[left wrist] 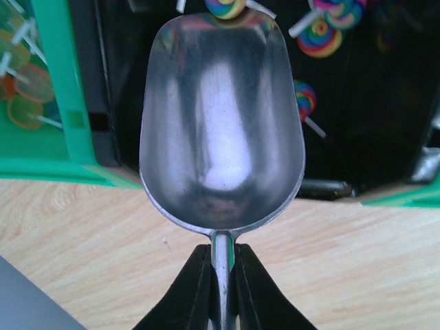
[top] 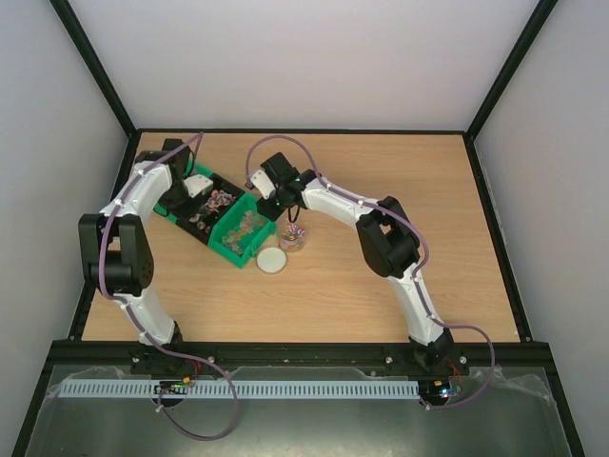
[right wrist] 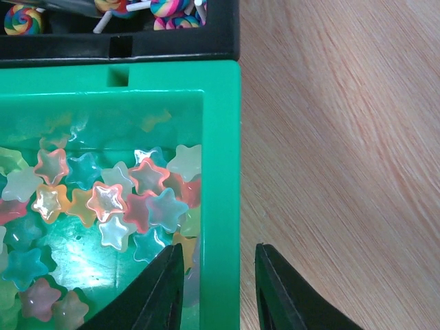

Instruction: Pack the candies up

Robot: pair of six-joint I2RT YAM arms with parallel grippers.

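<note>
Left jaws clamp the metal scoop by its handle, its empty bowl ahead over the black bin's near edge. Right jaws, narrowly parted, straddle the green bin's side wall: star candies to their left, bare desk to their right.

Your white-and-black left arm is folded sharply at the elbow, forearm reaching in toward the black bin. Its black two-finger left gripper is clamped on the thin handle of a shiny metal scoop. Your white-and-black right arm stretches toward centre, wrist pitched downward. Its black two-finger right gripper has its jaws parted.
</note>
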